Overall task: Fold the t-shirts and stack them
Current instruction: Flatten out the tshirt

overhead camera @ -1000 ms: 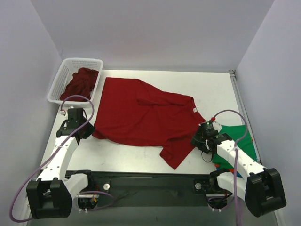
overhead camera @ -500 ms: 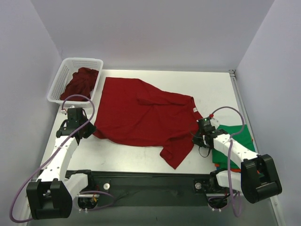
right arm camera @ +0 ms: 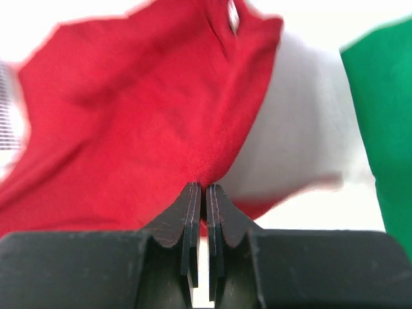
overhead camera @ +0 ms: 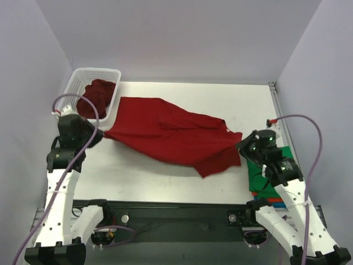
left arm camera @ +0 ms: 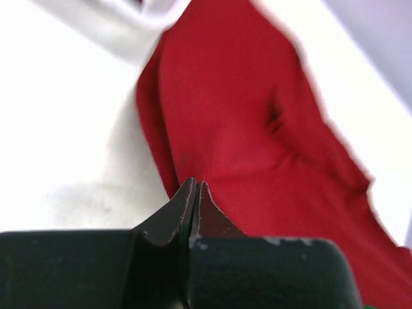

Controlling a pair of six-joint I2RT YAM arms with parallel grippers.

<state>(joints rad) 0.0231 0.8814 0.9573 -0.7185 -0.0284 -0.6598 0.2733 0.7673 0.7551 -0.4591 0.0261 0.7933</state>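
The left pincer is being pressed shut on the left end of the red t-shirt, and the right pincer is likewise being closed on its right end. The shirt is being stretched across the white desk, its long axis running far-left to near-right and its collar toward the right. A green t-shirt is being overlapped by the right arm. The desk is being enclosed by pale lilac walls.
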